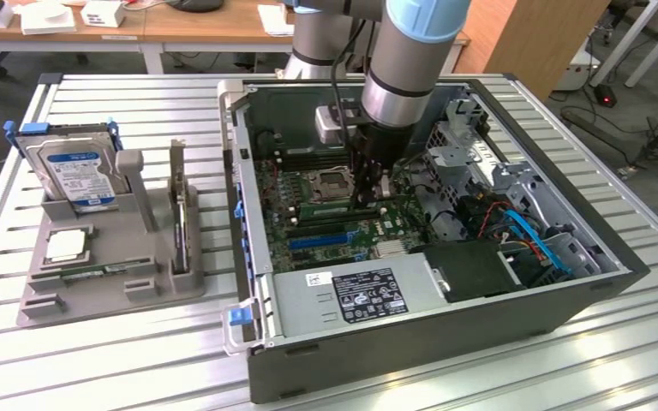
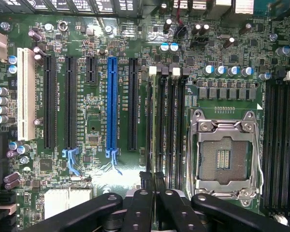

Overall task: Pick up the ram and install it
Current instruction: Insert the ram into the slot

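Observation:
The ram [image 1: 323, 208] is a thin green stick standing on edge along the memory slots of the motherboard inside the open computer case [image 1: 603, 282]. In the wrist view the ram [image 2: 150, 125] appears edge-on as a narrow line running out from my fingertips, over the memory slot farthest from the CPU socket [image 2: 223, 154]. My gripper [image 1: 369, 199] reaches straight down into the case and is shut on the ram's end. In the wrist view the gripper [image 2: 152, 176] has its black fingers [image 2: 146, 183] pressed close together. Whether the stick is fully seated I cannot tell.
A grey holder [image 1: 100, 282] on the exterior view's left carries a silver-and-blue hard drive [image 1: 72, 171], an upright card [image 1: 177, 214] and a chip [image 1: 66, 246]. Inside the case are the power supply [image 1: 358, 295], blue cables [image 1: 535, 240] and a blue expansion slot [image 2: 111, 101].

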`<state>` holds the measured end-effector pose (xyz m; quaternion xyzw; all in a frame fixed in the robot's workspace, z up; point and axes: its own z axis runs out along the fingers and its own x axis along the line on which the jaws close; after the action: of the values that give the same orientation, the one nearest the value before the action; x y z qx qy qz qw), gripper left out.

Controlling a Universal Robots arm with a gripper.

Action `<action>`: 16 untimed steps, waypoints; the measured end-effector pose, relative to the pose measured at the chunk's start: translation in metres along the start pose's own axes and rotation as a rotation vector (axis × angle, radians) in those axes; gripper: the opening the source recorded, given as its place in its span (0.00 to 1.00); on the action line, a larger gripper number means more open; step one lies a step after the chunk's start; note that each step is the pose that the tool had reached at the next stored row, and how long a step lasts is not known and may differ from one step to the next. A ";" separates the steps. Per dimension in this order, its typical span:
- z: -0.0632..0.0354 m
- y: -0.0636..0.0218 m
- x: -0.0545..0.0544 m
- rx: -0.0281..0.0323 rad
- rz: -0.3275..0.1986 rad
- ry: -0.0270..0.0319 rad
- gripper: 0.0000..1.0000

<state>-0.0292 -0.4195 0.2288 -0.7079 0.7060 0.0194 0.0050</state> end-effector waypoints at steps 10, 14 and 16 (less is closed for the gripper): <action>0.0002 0.0002 0.001 0.0002 -0.002 0.0003 0.11; 0.0003 0.0004 0.001 0.0004 -0.005 0.0002 0.11; 0.0005 0.0007 0.001 0.0013 -0.005 0.0003 0.11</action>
<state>-0.0300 -0.4204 0.2282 -0.7095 0.7044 0.0189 0.0054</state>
